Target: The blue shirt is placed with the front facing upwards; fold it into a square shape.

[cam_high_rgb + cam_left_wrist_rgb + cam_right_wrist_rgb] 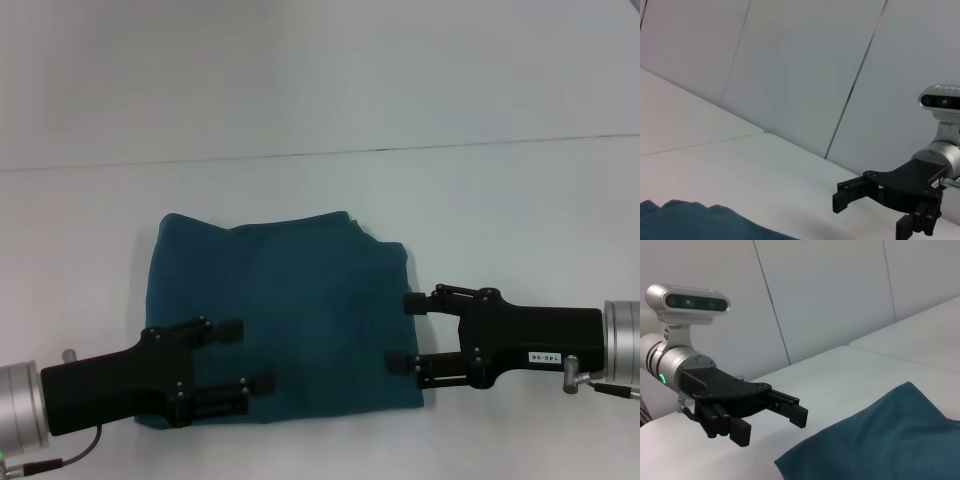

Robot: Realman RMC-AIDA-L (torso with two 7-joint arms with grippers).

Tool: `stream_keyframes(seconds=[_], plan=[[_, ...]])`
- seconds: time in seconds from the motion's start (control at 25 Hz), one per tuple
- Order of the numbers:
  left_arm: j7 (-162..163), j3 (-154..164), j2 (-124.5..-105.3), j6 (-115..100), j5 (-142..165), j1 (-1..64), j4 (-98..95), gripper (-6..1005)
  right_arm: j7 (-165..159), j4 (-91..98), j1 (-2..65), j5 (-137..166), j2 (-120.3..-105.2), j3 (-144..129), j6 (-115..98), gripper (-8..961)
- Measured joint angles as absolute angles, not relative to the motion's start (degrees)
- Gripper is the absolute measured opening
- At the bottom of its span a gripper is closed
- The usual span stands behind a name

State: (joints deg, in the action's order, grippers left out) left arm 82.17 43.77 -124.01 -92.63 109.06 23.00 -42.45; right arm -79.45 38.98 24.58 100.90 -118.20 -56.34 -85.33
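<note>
Shirt [285, 315], already folded compact, was flanked between both claws, left gripper [245, 357] spread over its near-left corner, right gripper [408, 333] spread at its right edge.

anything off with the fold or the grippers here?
Nothing damaged. The blue shirt is a rough square, far edge rumpled. Left gripper and right gripper are both open over its near corners.

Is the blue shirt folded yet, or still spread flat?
Folded: the blue shirt lies as a compact, roughly square bundle with layered edges, no sleeves or lettering showing.
</note>
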Motion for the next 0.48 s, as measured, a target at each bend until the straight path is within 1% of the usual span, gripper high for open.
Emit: stream_keyframes(seconds=[0.48], plan=[[82.17,43.77,-124.01,-92.61,109.06,22.89,-42.46,884,-79.45,39.11,24.61,100.9,-118.2,-56.34,-85.34,944]])
